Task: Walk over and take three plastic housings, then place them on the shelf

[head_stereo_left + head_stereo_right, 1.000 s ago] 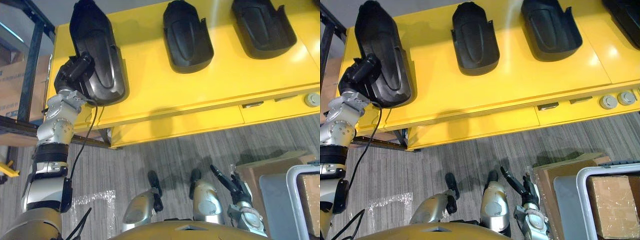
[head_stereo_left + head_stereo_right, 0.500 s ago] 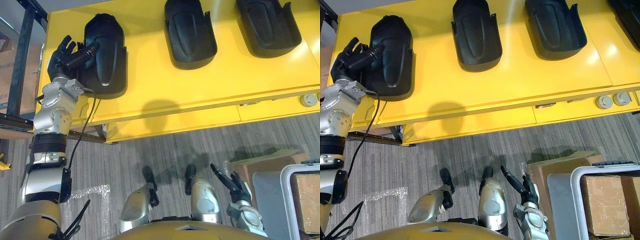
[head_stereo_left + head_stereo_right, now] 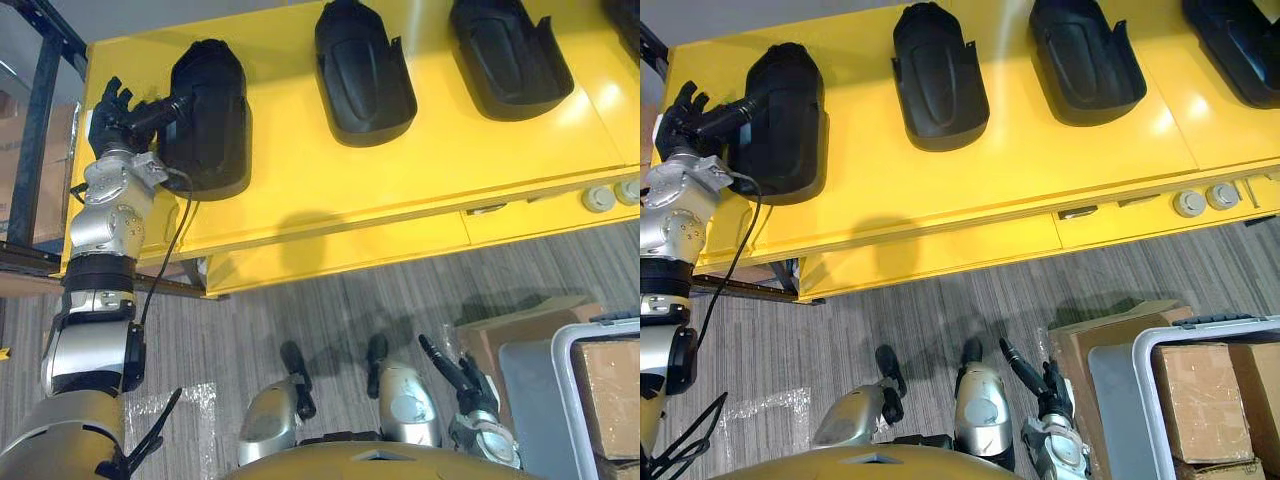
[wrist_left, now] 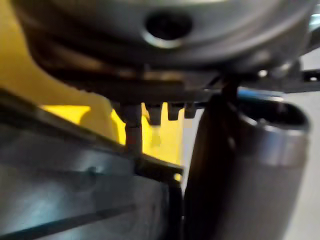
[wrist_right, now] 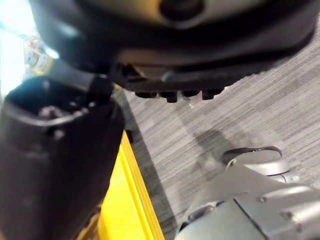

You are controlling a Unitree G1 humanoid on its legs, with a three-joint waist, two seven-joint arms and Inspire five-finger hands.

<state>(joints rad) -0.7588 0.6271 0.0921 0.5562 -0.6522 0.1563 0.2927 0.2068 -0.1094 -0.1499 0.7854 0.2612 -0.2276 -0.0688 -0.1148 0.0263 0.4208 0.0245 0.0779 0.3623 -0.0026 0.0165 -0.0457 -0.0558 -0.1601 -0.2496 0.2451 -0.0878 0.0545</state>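
Black housing (image 3: 207, 120) on yellow table (image 3: 300, 190), left robot hand (image 3: 112, 118) beside it, fingers spread, thumb touching

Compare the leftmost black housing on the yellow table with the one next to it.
The leftmost housing has the left hand at its left edge; the second housing lies untouched. The leftmost sits nearer the front edge of the yellow table, the second farther back. Both are black plastic shells, lengthwise front to back.
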